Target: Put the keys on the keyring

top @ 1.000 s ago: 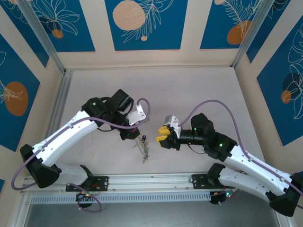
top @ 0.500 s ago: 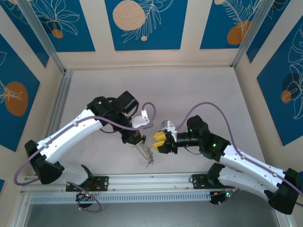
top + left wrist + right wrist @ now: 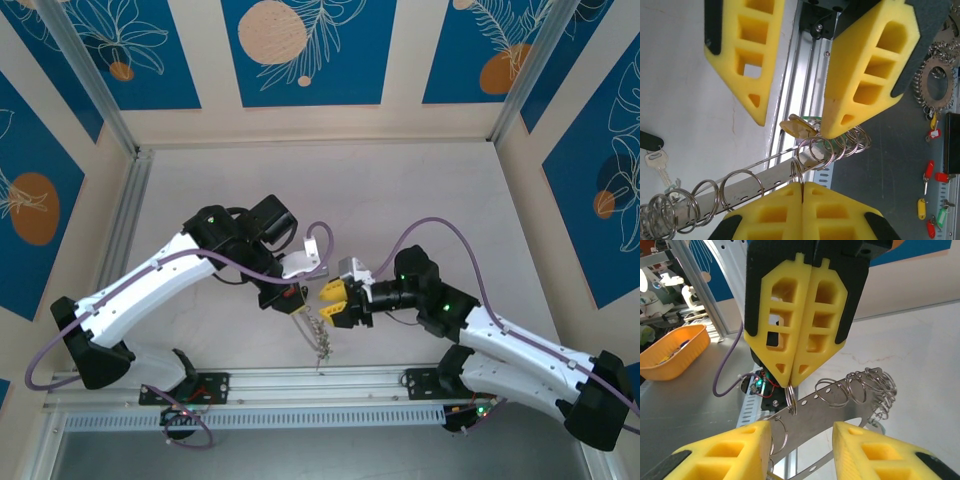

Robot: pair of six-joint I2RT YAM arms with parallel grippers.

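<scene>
Right wrist view: left gripper [image 3: 790, 381] pinches the thin grey metal keyring [image 3: 790, 402], right gripper [image 3: 800, 440] gapes (empty); next, likely close it on the keyring beside the left gripper.

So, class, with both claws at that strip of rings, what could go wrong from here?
1. The left claw pinches one thin ring with just its fingertips; the ring, and the metal strip threaded through it, might slip out.
2. The open right claw has its fingers either side of the strip, close to the left claw; closing could bump it or catch a wrong ring.
3. The key lies on the table, held by neither claw.
</scene>
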